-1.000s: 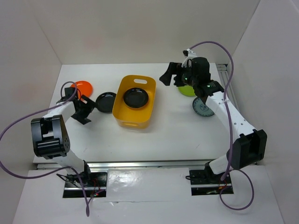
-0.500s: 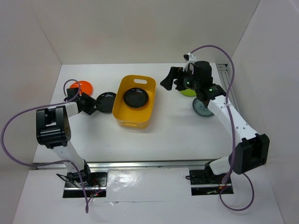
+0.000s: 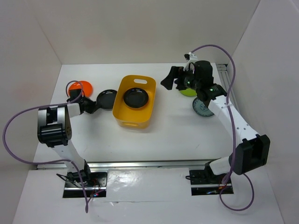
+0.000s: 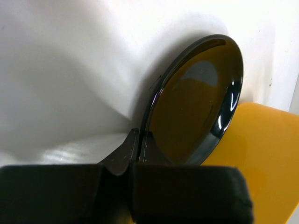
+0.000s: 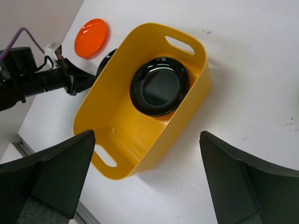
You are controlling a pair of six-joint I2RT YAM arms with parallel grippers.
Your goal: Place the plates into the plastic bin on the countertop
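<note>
The left hand (image 4: 138, 141) has just been clenched on the rim of the black plate (image 3: 106, 100) just left of the plastic bin (image 3: 132, 122) (a second black plate (image 3: 136, 97) already lies inside), so lifting is judged possible; the right hand (image 3: 170, 79) is held released.

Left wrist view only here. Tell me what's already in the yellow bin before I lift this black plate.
Observer: One glossy black plate lies flat in the plastic bin, toward its far end.
Operator: Report the right arm.
Observer: The right gripper hangs open, right of the bin, holding nothing.
Operator: List the other plates outside.
Observer: An orange-red plate far left near the left gripper; a lime green plate and a blue-patterned plate on the right.
</note>
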